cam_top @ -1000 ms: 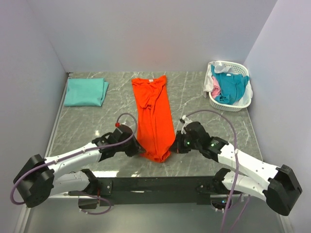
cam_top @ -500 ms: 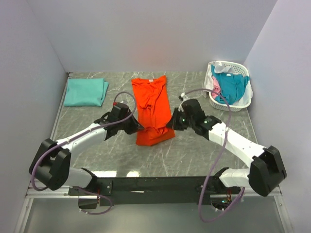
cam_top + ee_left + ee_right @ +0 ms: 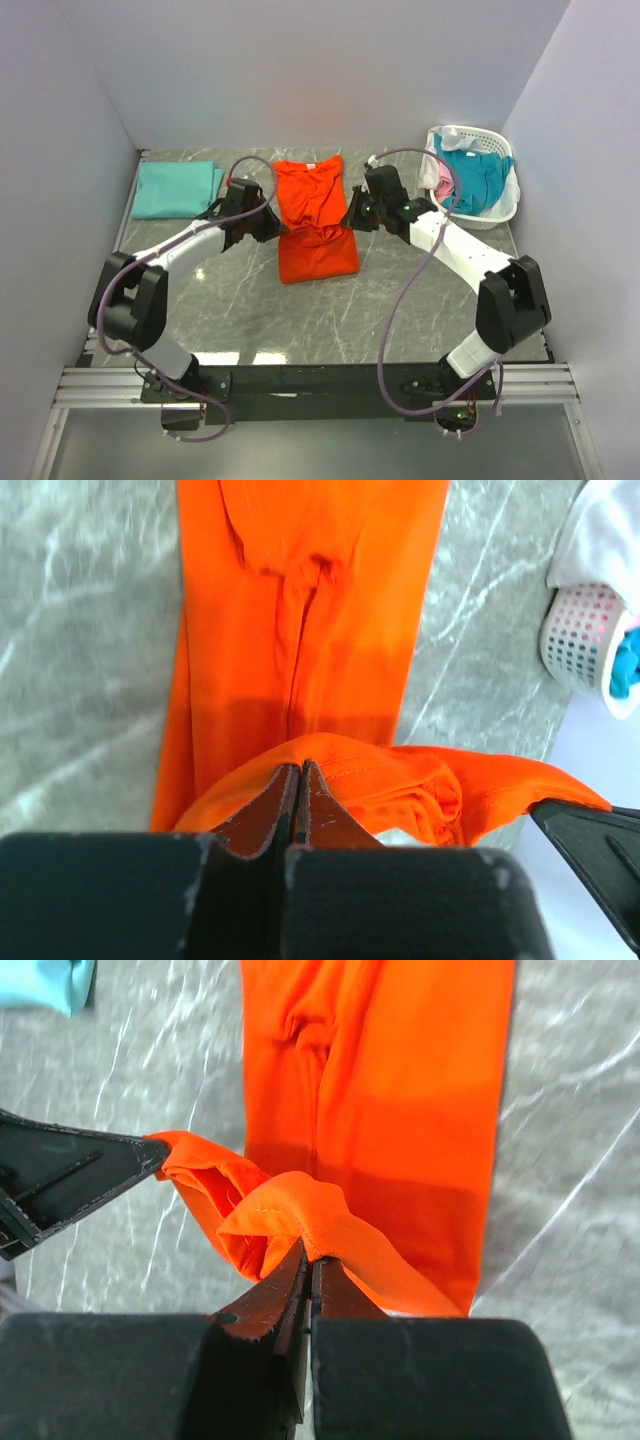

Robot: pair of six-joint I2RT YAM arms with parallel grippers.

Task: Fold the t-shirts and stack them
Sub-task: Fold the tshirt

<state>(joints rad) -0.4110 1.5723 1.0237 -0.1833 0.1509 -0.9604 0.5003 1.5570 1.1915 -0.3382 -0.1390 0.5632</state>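
I am pinching the two hem corners of the orange t-shirt (image 3: 316, 225), my left fingers (image 3: 262, 818) and right fingers (image 3: 268, 1298) each clamped on soft, light, floppy cloth, holding that edge above the rest lying flat on the table (image 3: 200, 290).

Grey marble-look table (image 3: 250, 320), plain pale lilac walls (image 3: 300, 70), even light

I see the marbled table (image 3: 400, 300) bearing the orange t-shirt (image 3: 318, 255), a mint-green shirt (image 3: 175, 188) left of it, a basket (image 3: 480, 218) right.
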